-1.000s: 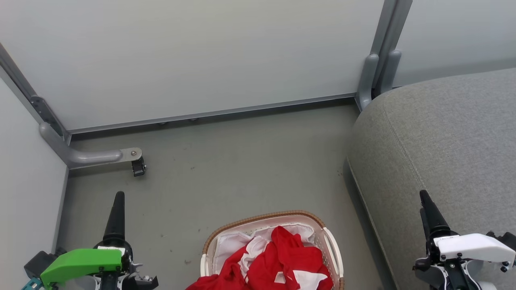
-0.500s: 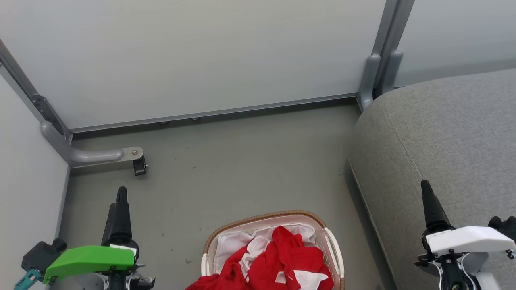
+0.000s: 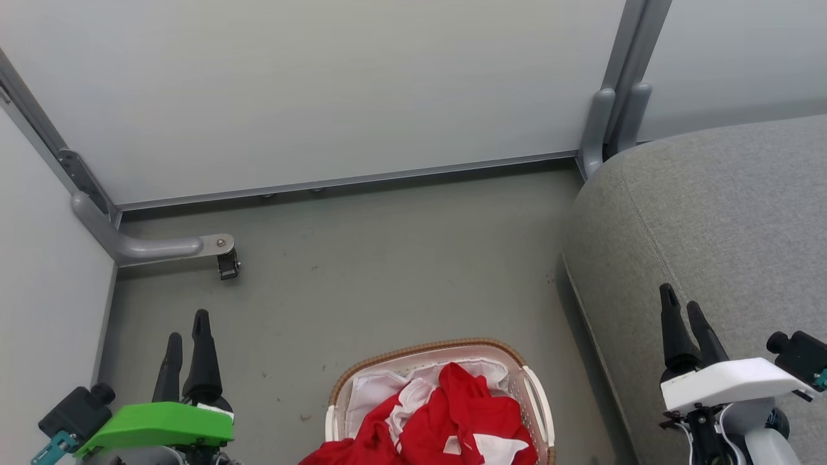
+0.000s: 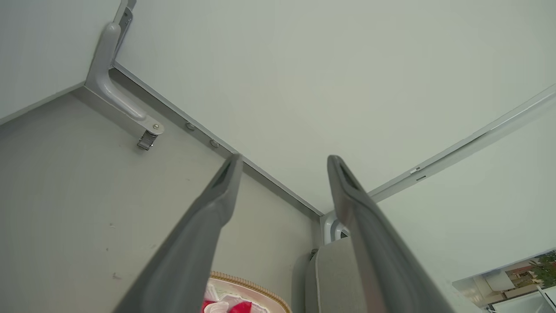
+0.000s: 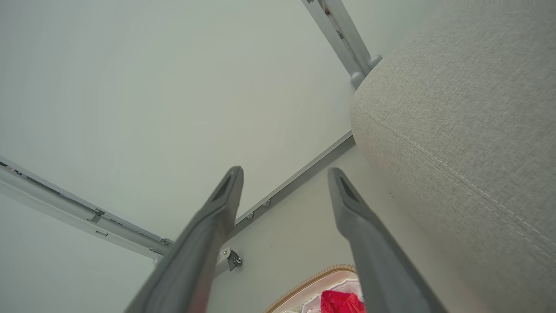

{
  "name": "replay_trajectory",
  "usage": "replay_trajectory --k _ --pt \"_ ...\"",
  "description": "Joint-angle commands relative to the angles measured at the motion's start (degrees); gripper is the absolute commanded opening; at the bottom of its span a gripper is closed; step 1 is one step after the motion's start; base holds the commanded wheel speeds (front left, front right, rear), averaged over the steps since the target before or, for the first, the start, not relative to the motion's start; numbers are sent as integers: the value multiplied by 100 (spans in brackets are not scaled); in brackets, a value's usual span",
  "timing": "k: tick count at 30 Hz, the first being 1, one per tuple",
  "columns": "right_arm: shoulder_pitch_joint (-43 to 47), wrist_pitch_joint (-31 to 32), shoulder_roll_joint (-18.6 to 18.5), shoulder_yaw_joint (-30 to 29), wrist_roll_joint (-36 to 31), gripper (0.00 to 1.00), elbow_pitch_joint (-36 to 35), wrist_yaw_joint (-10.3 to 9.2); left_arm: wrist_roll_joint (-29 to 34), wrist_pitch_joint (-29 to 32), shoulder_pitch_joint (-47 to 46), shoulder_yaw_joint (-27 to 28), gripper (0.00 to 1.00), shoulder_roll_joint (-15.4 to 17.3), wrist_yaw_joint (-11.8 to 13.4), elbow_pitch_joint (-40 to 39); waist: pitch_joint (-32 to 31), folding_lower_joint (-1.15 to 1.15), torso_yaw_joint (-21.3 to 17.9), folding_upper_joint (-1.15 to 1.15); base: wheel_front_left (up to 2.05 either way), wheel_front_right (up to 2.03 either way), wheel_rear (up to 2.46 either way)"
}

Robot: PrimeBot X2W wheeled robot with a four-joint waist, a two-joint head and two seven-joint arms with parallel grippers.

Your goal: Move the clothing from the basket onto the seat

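Head view: the basket stands on the floor, well apart from the floor's far edge under the wall panel and near the edge where the seat rises.
Clothing: the clothing, red and white, lies heaped inside the basket; none is on the seat.
Left gripper: the left gripper has its fingers spread wide and empty, over the floor's left edge, apart from the basket.
Right gripper: the right gripper is spread wide and empty, over the seat's near edge.
Step in hand: judged the approach to a first pick; nothing is lifted.
Next move: calls for one gripper to descend into the basket, close on a raised red fold rather than the white liner, and clear the rim.
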Motion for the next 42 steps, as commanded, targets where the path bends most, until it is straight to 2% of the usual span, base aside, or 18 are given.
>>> replay_trajectory --k 1,9,42 --pt "-48 -73 -43 11 -208 100 -93 1 231 -61 -5 -43 100 40 6 -42 -1 0 9 11 0 0 0" --pt "-43 -201 -50 127 -797 100 -92 1 963 -193 55 -180 100 45 40 -51 0 0 34 13 0 0 0" --pt "-25 -659 -70 393 -2613 100 -50 2 2598 -645 157 -486 100 62 82 240 15 0 101 20 0 0 0"
